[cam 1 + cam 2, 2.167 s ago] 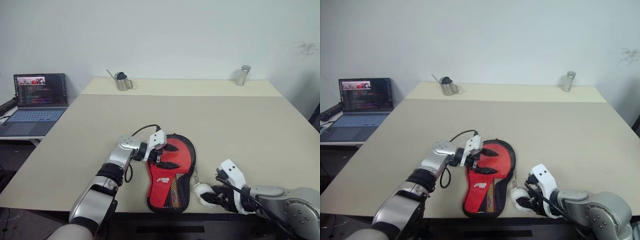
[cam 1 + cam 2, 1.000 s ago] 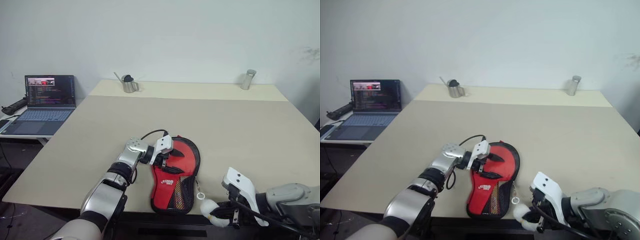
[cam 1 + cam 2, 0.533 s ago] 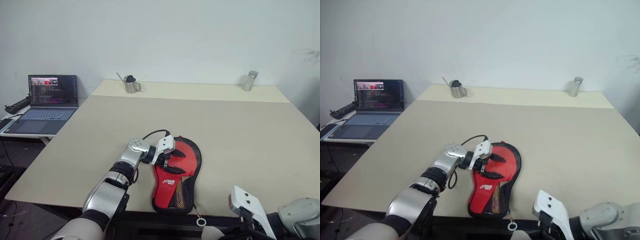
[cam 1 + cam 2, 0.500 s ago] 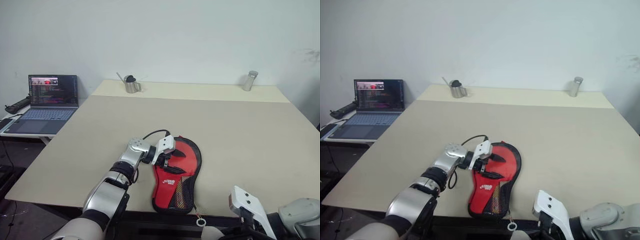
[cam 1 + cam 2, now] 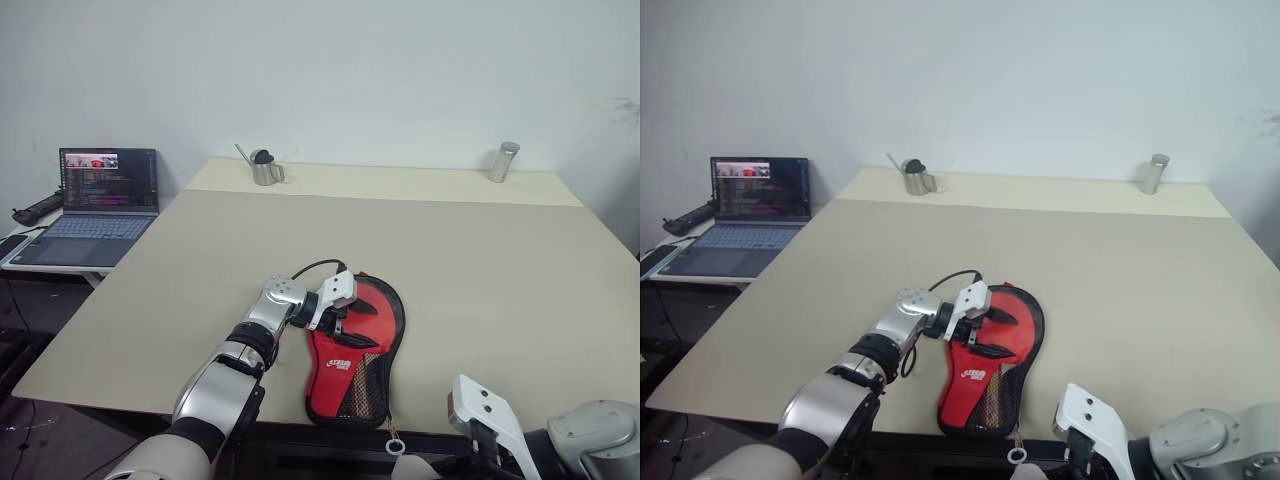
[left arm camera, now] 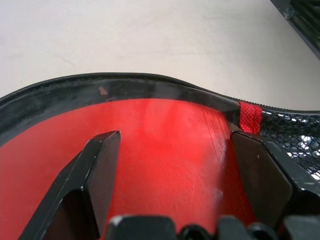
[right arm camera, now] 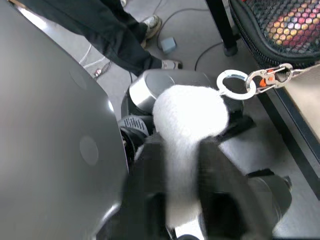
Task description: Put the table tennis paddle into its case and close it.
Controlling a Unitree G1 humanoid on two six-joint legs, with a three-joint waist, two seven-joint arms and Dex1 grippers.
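Beige table [image 5: 480, 250] meets a white wall, a laptop [image 5: 85, 205] off its left edge. The case [image 5: 355, 345] lies red side up at the near edge, zipped, its clip ring [image 5: 395, 446] dangling over (the paddle inside cannot be seen). The left gripper [image 5: 340, 326] rests spread wide on it. Since a second ago the right gripper [image 7: 190, 165] has risen and moved out past the edge; the white fluffy pompom [image 7: 187, 117] lies between its fingers.

The left gripper [image 5: 345, 325] holds its fingers [image 6: 95, 170] wide apart over the red case [image 5: 365, 340], with bare room between them. Beyond them the table [image 5: 470, 260] is bare up to a small can [image 5: 264, 168] and a metal cup [image 5: 503, 161].
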